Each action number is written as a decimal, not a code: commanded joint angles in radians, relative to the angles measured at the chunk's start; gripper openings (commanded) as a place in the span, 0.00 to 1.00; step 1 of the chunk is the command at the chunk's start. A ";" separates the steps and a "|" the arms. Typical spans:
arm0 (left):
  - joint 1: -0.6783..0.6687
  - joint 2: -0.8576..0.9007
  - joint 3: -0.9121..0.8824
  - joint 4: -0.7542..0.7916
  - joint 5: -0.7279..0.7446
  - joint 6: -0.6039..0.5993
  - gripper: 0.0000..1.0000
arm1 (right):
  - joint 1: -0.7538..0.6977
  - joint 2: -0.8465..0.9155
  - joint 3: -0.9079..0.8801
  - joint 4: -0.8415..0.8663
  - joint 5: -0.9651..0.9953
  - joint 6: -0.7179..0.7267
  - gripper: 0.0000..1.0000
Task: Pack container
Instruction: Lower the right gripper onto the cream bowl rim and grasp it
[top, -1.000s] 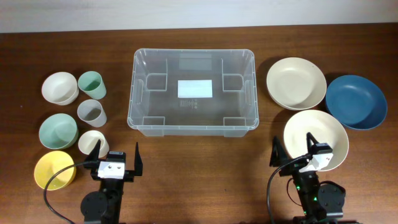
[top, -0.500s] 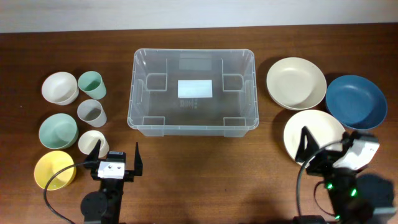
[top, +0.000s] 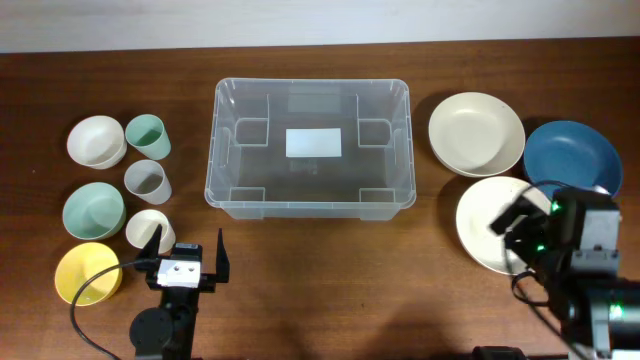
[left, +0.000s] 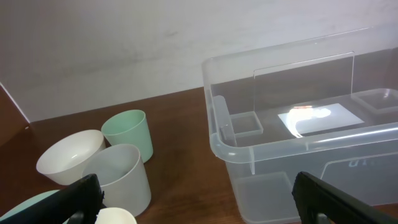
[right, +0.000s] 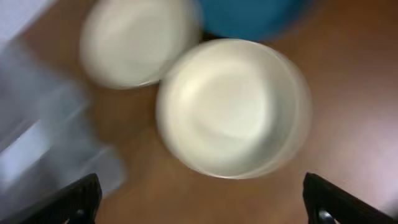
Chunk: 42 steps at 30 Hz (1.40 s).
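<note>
Since a second ago the right arm has swung from the near edge toward the right edge of the worktop. The right gripper (top: 515, 228) now hangs over the nearest cream plate (top: 482, 222). The left arm has not shifted. The right wrist view is smeared, yet it shows the two fingers spread wide with nothing between them, above that same plate. The left gripper (top: 188, 248) sits by the near edge, left of centre. Its fingers are likewise wide apart and hold nothing.

The container (top: 310, 205) stands in the middle of the worktop, closer to the far edge, with only its white label (top: 313, 142) showing on the base. In the left wrist view the container's near corner (left: 280, 155) lies just right of the cups.

Toward the right edge lie a second cream plate (top: 476, 133) and a blue plate (top: 572, 160). Along the left edge sit a white bowl (top: 96, 140), green cup (top: 147, 135), grey cup (top: 147, 181), green bowl (top: 93, 210), cream cup (top: 145, 225) and yellow bowl (top: 85, 275).
</note>
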 joint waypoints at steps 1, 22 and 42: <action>0.003 -0.009 -0.008 0.002 0.007 0.012 1.00 | -0.114 0.014 0.013 -0.014 0.098 0.262 0.99; 0.002 -0.009 -0.008 0.002 0.007 0.012 1.00 | -0.579 0.253 -0.250 0.196 -0.359 -0.130 0.99; 0.003 -0.009 -0.008 0.002 0.007 0.012 1.00 | -0.673 0.547 -0.308 0.415 -0.436 -0.256 0.86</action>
